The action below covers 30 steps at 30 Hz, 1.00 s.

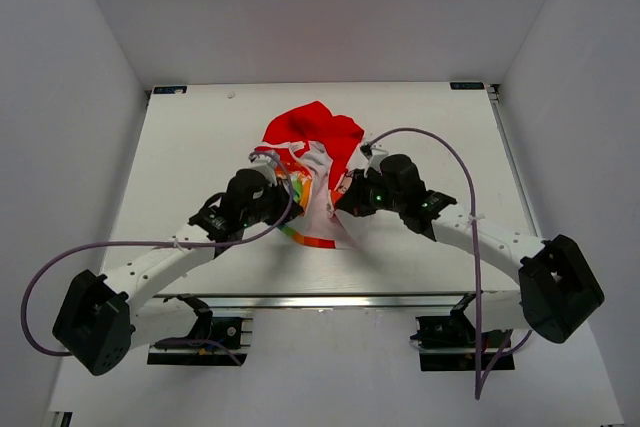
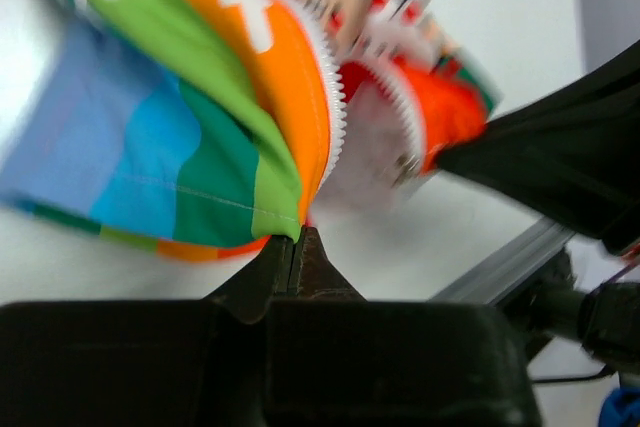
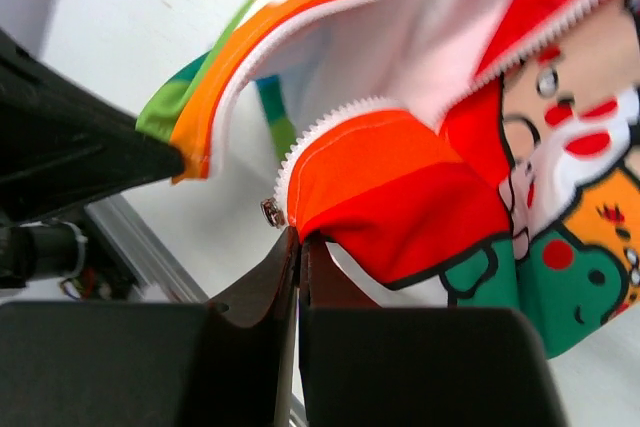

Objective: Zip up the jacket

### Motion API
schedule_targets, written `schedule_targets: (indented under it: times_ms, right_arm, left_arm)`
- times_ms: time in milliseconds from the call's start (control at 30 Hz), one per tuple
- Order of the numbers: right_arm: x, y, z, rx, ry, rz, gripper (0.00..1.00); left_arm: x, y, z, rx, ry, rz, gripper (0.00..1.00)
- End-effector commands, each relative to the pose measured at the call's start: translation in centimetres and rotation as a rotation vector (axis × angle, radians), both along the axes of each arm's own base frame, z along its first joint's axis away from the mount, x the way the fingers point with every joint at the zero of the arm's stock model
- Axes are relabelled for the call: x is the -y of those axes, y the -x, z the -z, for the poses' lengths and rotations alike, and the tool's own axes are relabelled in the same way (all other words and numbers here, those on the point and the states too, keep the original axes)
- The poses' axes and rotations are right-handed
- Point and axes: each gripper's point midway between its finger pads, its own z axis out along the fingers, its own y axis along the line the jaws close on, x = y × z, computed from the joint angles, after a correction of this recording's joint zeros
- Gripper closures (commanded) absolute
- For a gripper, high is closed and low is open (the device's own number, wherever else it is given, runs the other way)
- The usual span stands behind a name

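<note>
Left hand (image 2: 297,241) and right hand (image 3: 298,243), each fully closed, pinch the jacket (image 1: 315,137) at its lower zipper edges.

The small hooded fabric jacket (image 1: 318,137) has a red hood, one rainbow-striped half and one white cartoon-printed half; plain white tabletop (image 1: 190,137)

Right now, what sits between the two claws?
The jacket spans it: its unzipped lower front, between left gripper and right gripper, seen best in the top view.
</note>
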Motion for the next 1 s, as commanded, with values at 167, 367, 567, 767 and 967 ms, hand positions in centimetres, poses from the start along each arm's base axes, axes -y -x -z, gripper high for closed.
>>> schedule_targets:
  times_ms: [167, 367, 567, 767, 967]
  right_arm:
    - [1.3, 3.3, 7.7, -0.200, 0.080, -0.032, 1.00]
    - [2.7, 3.2, 9.7, -0.210, 0.149, 0.021, 1.00]
    - [3.0, 3.0, 10.9, -0.234, 0.182, 0.036, 1.00]
    - [3.2, 3.1, 11.1, -0.241, 0.195, 0.042, 1.00]
    - [3.6, 3.0, 10.9, -0.222, 0.205, 0.055, 1.00]
  left_arm:
    - [-1.7, 6.8, 8.1, -0.325, -0.056, 0.069, 1.00]
    - [-4.1, 8.5, 11.9, -0.454, -0.214, 0.034, 1.00]
    - [-6.3, 9.4, 14.4, -0.569, -0.382, 0.004, 0.46]
    - [-5.1, 8.2, 12.8, -0.520, -0.340, 0.029, 0.31]
    - [-4.6, 7.0, 10.5, -0.465, -0.341, 0.009, 0.05]
